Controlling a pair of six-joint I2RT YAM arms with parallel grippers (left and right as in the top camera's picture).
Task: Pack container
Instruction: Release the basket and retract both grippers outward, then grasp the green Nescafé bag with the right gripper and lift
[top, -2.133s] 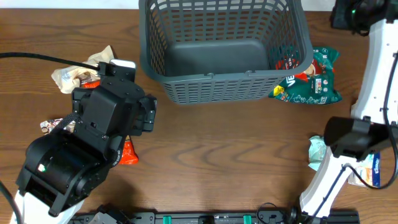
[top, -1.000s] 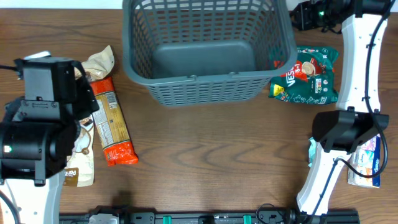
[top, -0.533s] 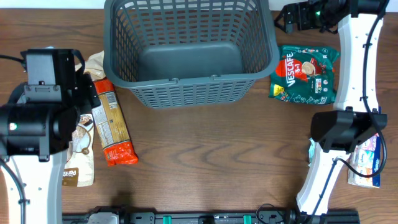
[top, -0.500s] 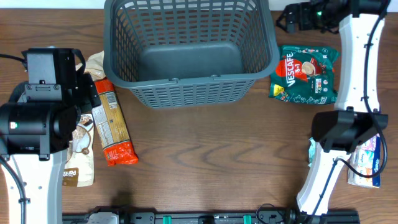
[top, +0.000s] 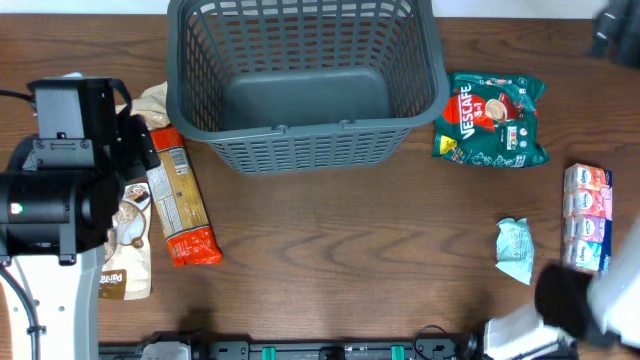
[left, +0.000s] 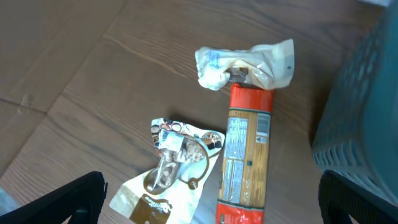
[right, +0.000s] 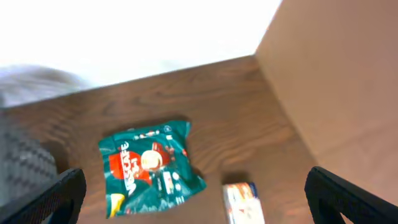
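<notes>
The container, a large dark grey lattice basket, stands empty at the back middle of the table. It also shows at the right edge of the left wrist view, container. My left gripper is open, hovering above an orange-red pasta packet, a white-and-brown packet and a crumpled cream packet. My right gripper is open and empty, high above a green Nescafe packet and a small box. The right arm shows in the overhead view only as a blur at the top and bottom right corners.
The left arm covers part of the packets left of the basket. Right of the basket lie the green Nescafe packet, a tissue pack and a small teal packet. The pasta packet lies lengthwise at the left.
The basket slid left, then stayed still. My right gripper left the basket's far right corner and the arm swung away right, uncovering the tissue pack and teal packet. The left arm moved left.
</notes>
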